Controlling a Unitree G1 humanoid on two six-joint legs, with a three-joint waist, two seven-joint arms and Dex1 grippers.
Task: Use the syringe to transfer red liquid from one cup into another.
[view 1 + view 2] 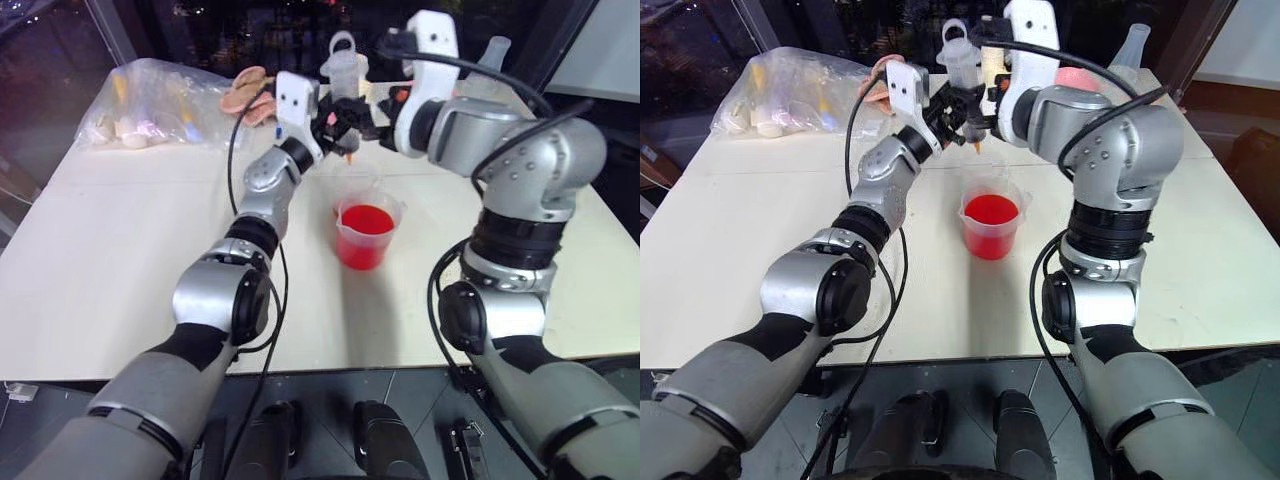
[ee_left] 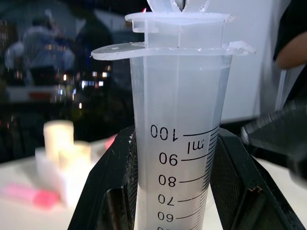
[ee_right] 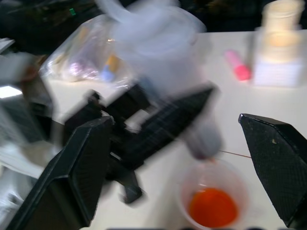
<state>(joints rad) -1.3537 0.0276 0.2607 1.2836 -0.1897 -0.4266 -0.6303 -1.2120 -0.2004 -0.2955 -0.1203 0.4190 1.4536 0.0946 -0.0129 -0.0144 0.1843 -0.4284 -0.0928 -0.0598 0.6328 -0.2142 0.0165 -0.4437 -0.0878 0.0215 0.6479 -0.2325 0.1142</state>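
1. One syringe [image 2: 178, 143] is in the scene, upright, with its orange tip pointing down above the table [image 1: 120, 260]. In the left wrist view its printed scale runs from 100 downward and its white plunger flange sits at the top.
2. The left gripper [image 2: 175, 191] grasps the syringe: its two black fingers [image 2: 112, 191] are clenched against either side of the clear barrel.
3. The right gripper [image 3: 192, 158] is released, its two black fingers spread wide with nothing between them. It is just beside the syringe.
4. One clear beaker [image 1: 366, 232] with a pouring spout stands on the table, below the syringe tip, and holds the red liquid [image 1: 366, 220].
5. Whether a plain clear cup stands touching or just behind the beaker cannot be told.
6. One clear plastic bag [image 1: 150, 100] lies at the far left of the table.
7. One pink marker [image 3: 237, 64] lies near the table's far edge, beside a white block [image 3: 280, 62].
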